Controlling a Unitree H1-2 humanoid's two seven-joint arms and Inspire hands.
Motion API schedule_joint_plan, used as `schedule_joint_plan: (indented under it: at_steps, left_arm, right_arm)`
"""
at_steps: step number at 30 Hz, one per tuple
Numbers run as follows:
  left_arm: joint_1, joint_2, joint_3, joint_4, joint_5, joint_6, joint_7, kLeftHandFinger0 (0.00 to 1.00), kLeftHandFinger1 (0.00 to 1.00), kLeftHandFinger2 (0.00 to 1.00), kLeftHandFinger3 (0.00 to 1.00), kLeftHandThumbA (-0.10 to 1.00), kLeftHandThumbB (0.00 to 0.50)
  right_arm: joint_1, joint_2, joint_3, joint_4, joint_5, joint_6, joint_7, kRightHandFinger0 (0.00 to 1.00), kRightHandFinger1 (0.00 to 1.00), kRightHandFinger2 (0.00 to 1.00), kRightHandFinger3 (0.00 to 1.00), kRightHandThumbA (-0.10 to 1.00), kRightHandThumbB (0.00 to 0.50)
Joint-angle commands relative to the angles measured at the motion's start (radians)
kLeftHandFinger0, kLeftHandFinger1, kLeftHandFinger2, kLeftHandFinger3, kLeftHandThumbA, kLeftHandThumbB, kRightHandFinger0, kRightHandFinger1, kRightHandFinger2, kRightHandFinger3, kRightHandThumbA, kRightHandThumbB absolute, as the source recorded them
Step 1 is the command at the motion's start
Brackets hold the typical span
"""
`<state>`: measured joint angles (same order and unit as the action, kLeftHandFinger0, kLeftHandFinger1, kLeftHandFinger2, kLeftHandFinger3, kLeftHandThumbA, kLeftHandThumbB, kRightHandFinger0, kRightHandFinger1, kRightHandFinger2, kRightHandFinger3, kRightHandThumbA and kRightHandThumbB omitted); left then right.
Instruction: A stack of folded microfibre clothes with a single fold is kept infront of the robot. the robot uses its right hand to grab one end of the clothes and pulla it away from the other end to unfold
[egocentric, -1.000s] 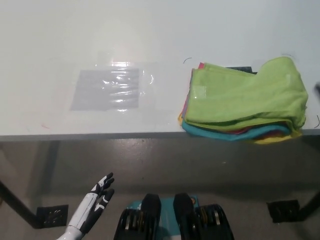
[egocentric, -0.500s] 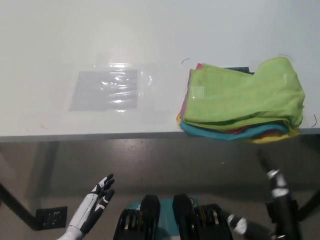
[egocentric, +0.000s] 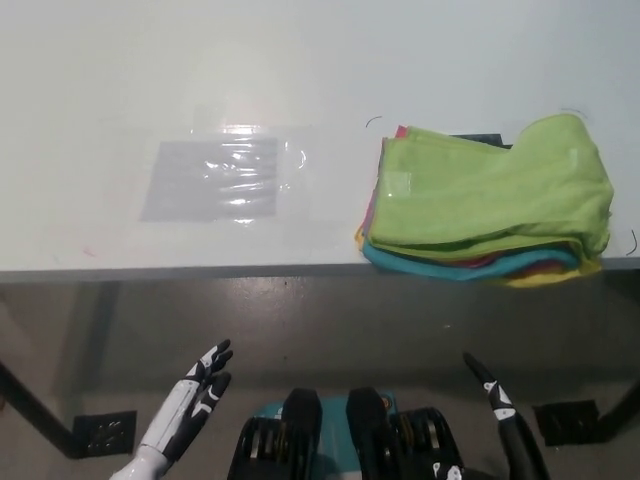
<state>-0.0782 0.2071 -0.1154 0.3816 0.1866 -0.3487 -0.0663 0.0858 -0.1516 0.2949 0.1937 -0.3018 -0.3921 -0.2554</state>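
Lying folded at the table (egocentric: 90, 120) edge on the right, the stack of cloths (egocentric: 487, 208) waits while the right hand (egocentric: 500, 405) hangs below it, empty, fingers apart, needing to rise to the top cloth's end; left hand (egocentric: 195, 395) rests low, fingers apart

The left hand (egocentric: 190, 405) is white with black fingertips; the slim right hand (egocentric: 497, 400) is black with pale patches.
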Motion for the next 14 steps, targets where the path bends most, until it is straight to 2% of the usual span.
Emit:
schedule_joint_plan:
  at_steps: [1,10,14]
  left_arm:
    - [0.006,0.003,-0.007,-0.029,-0.006,-0.054,-0.009,1.00,1.00,1.00,1.00,1.00,0.500]
    - [0.024,-0.002,-0.019,-0.039,0.000,-0.058,-0.009,1.00,1.00,1.00,1.00,1.00,0.500]
    - [0.037,-0.001,-0.024,-0.044,0.008,-0.055,-0.006,1.00,1.00,1.00,1.00,1.00,0.500]
  right_arm:
    - [0.017,-0.003,-0.022,-0.014,0.042,-0.078,0.006,1.00,1.00,1.00,1.00,1.00,0.393]
    - [0.053,0.001,-0.054,-0.041,0.038,-0.077,0.042,1.00,1.00,1.00,1.00,1.00,0.383]
    - [0.063,0.003,-0.054,-0.043,0.042,-0.078,0.047,1.00,1.00,1.00,1.00,1.00,0.399]
